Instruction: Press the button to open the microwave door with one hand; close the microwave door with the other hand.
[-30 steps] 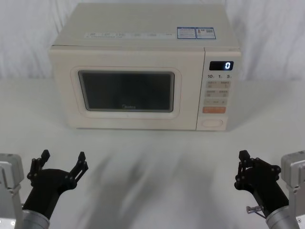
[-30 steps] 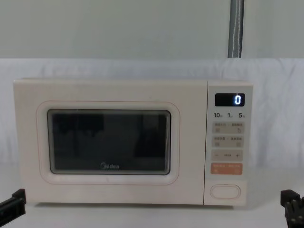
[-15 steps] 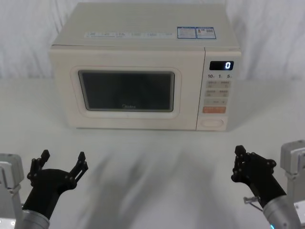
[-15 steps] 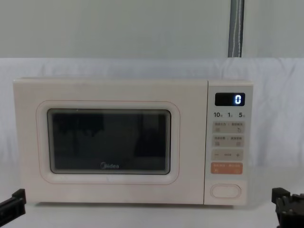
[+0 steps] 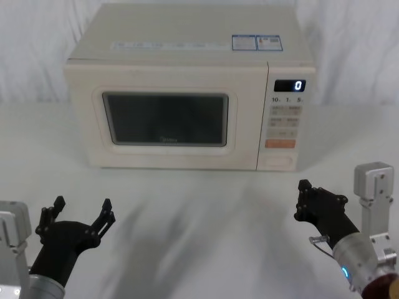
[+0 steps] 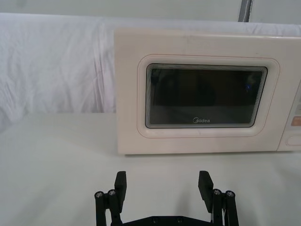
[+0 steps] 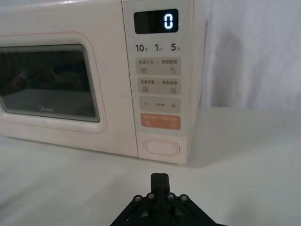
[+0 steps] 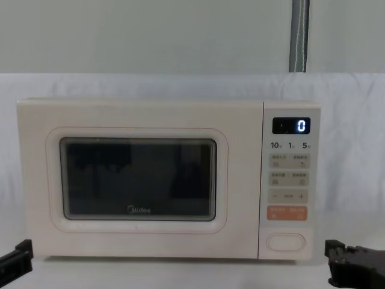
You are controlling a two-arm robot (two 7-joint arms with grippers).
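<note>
- Clearly, the biggest thing is the cream microwave, standing at the 12 o'clock end of the white table; its place matches the earlier head views.
- Next, the microwave door is shut flush with the case, as it was a second ago, its dark window facing the robot.
- To the door's 3 o'clock sits the narrow control panel, its display showing 0.
- At the panel's 6 o'clock end lies the button, a wide oval under the orange key; nothing touches it.
- Since the earlier head views, the right gripper has slid forward from about 5 o'clock toward the panel; it hangs above the table, well apart from the button, fingers pressed together with no gap.
- In its own wrist view the right gripper lines up just below the button.
- Meanwhile the left gripper waits at 7 o'clock, unchanged, its fingers spread wide and holding nothing.
- White cloth drapes behind the microwave, and a grey pole rises against the wall at 1 o'clock.
</note>
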